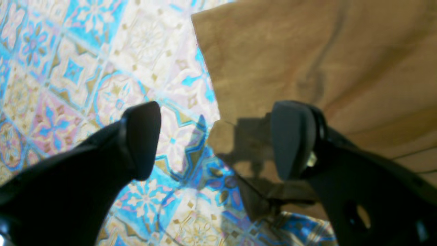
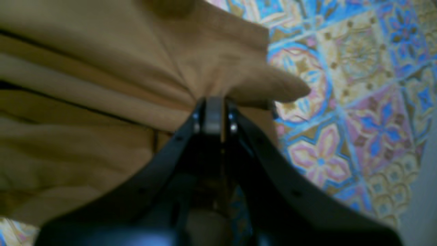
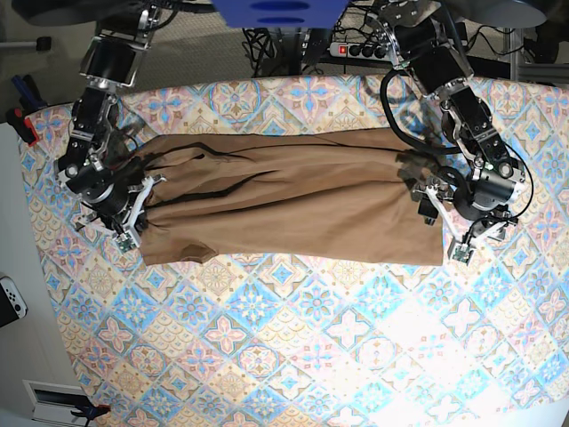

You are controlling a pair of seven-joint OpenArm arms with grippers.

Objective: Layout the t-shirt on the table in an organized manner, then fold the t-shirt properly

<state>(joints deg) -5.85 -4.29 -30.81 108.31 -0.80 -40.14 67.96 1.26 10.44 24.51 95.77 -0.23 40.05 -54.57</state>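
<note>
Left gripper [image 1: 215, 140]: black, smooth paddle-shaped fingers spread wide, holding nothing, at the shirt's edge.
Right gripper [image 2: 214, 114]: black fingers pinched together on a bunched fold of the shirt.
T-shirt [image 3: 293, 196]: tan-brown soft cloth, creased, spread lengthwise between the arms.
Table [image 3: 293, 356]: flat, covered in pastel blue, pink, cream floral-tile cloth.

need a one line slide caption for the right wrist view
Right gripper shut on a bunched fold of the tan t-shirt, near its edge, above the patterned table.
</note>
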